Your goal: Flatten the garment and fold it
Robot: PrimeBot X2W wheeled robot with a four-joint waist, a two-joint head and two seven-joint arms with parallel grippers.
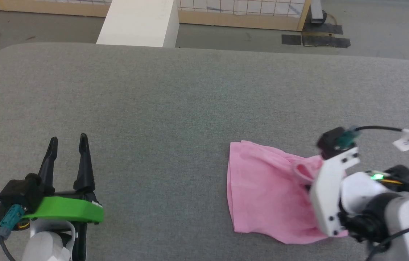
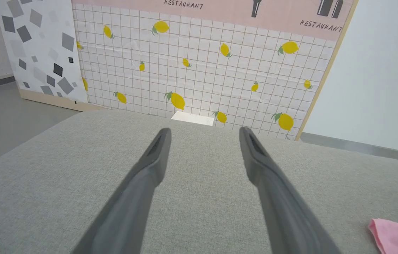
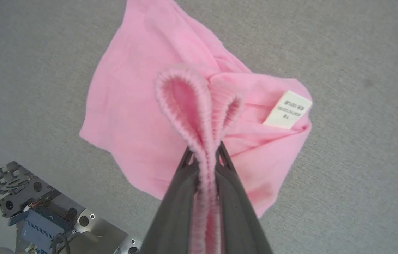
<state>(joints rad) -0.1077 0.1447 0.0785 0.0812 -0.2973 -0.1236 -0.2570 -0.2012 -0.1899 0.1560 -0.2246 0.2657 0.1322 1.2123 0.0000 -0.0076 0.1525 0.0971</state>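
Toward the near right part of a grey padded surface point(image 1: 175, 101) lies the garment point(image 1: 262, 188), a pair of light pink shorts in thin, soft fabric. Most of it rests on the surface in a loose, crumpled heap with soft folds, its left edge fairly straight in the head view. One part is lifted: the gathered elastic waistband point(image 3: 185, 102) rises in a narrow doubled loop. A small white label point(image 3: 287, 110) with dark print lies on the fabric just beside that loop.

The right tool point(image 3: 204, 155) is clamped on the waistband, its two dark fingers pressed against either side of the ribbed pink band, which runs down between them. In the head view the white wrist of this arm covers the garment's right side.

The left tool point(image 1: 67, 138) is well apart from the garment, over the near left part of the surface, with bare grey fabric between them. Its two dark fingers are spread wide with nothing between them and point toward the far edge. A bright green bracket point(image 1: 66, 212) sits at its wrist.

Beyond the far edge are a white block point(image 1: 139, 21), a grey floor point(image 1: 45, 25), and a panel point(image 2: 202, 70) printed with a grid and yellow lemons.
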